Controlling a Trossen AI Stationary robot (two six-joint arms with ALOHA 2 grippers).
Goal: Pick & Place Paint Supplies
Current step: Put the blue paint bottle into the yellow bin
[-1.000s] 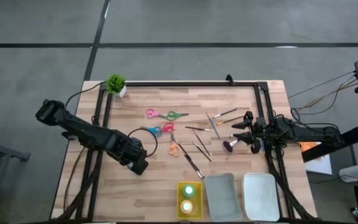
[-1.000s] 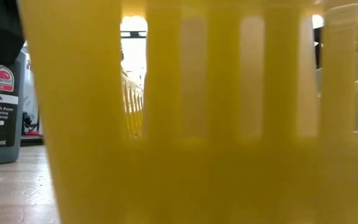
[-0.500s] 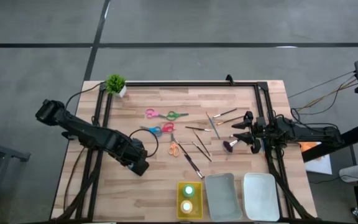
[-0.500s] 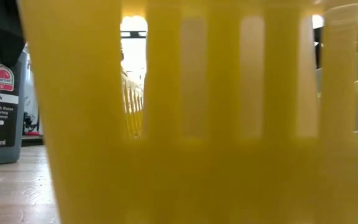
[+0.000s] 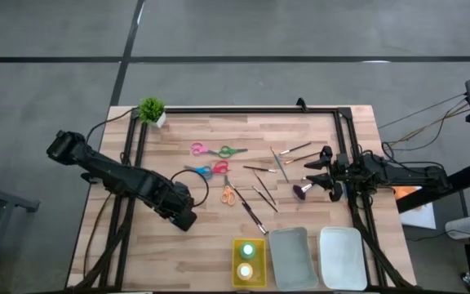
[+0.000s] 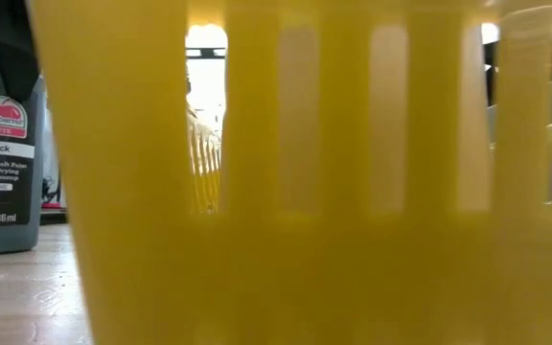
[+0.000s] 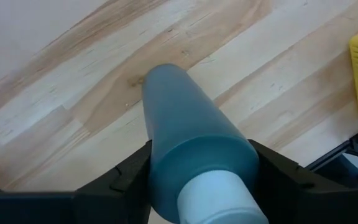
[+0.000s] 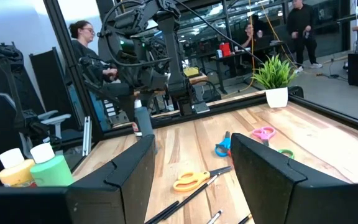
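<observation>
Closing on the grey paint bottle (image 7: 194, 146): left hand (image 5: 179, 214) on the tabletop's (image 5: 186, 253) left side, fingers (image 7: 129, 174) flanking the bottle, contact not confirmed.
Right hand (image 5: 321, 170) waits spread at the right edge, near the stubby brush (image 5: 303, 191). Yellow tray (image 5: 250, 262) at the near edge already holds two bottles, presumably this one's destination.

- You have a grey paint bottle (image 7: 194, 155), white cap, upright between the left gripper's fingers
- Green bottle (image 5: 248, 250) and yellow bottle (image 5: 245, 270) stand in the yellow tray
- Five scissors (image 5: 217, 150) lie flat mid-table, thin brushes (image 5: 265, 189) scattered beside them, near the stubby dark brush (image 5: 303, 191)
</observation>
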